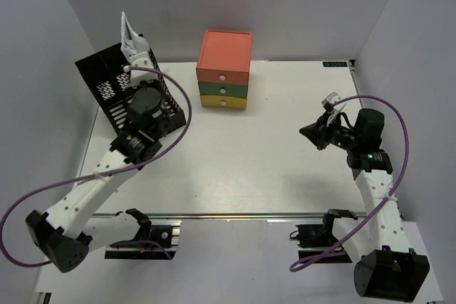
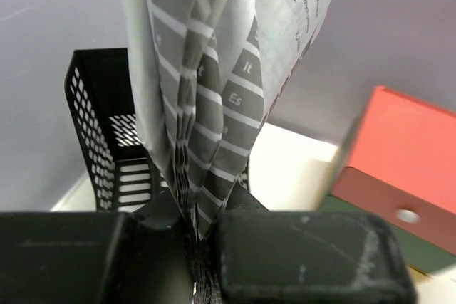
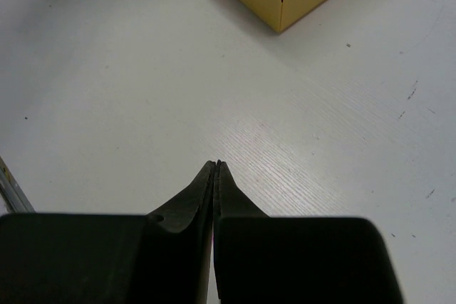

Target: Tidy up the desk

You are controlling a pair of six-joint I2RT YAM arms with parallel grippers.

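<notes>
Nearest the arm bases, a metal rail (image 1: 235, 215) runs along the near edge of the large flat white rectangular table (image 3: 142, 105), behind both hands.

The right hand (image 3: 216, 176) hangs well above bare table, its two fingers pressed together with nothing between them. The table is directly beneath it and spreads out ahead and to either side. I judge that this hand is idle and kept clear of the middle so that the other arm has room to work.

Farther out, the left hand (image 2: 203, 229) is clamped on the lower edge of a folded sheet of grey-and-white printed paper (image 2: 206, 90). The sheet stands up out of the fingers, and its creased layers fan apart above them. Holding it by the narrow gathered end probably keeps the sheet stiff enough to slide into a slot. The black perforated metal file rack (image 2: 107, 140) sits just beyond the fingers and to their left, which makes it the likely place for the sheet. From this hand the table is below, under the rack, and it stretches off to the right.

Farthest back, to the right of the left hand and ahead of the right, is a small drawer unit stacked orange, green and yellow (image 1: 224, 69). It stands on the table near the rear wall with all its drawers pushed in.
</notes>
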